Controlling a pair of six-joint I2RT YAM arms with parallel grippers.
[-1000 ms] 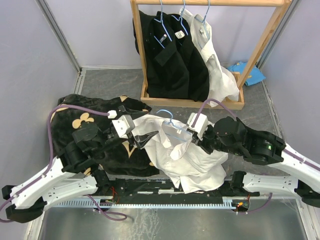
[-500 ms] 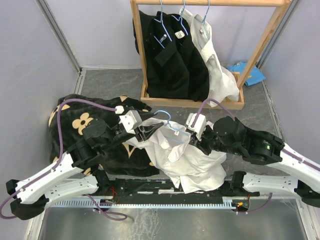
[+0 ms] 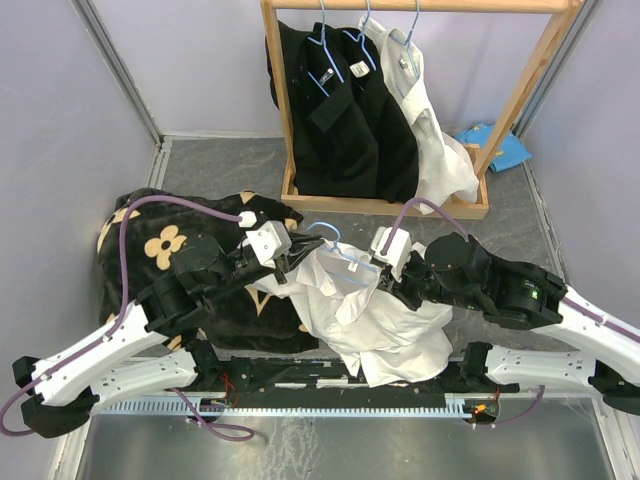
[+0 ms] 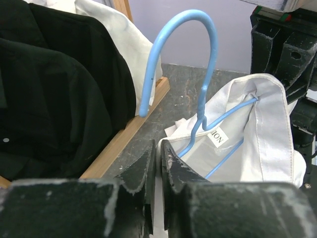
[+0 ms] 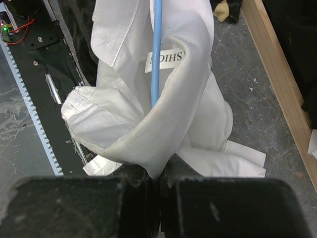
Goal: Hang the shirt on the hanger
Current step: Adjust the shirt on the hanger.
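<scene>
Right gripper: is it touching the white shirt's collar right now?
Touching. The right wrist view shows the shirt collar pinched between the closed fingers of the right gripper, just below the hanger wire.

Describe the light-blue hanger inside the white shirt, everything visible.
The hanger is thin light-blue wire. Its hook stands free above the collar of the shirt; below a twisted neck, two arms run down into the collar, past the label. Only the shirt visibly touches it; the rest is hidden by fabric.
</scene>
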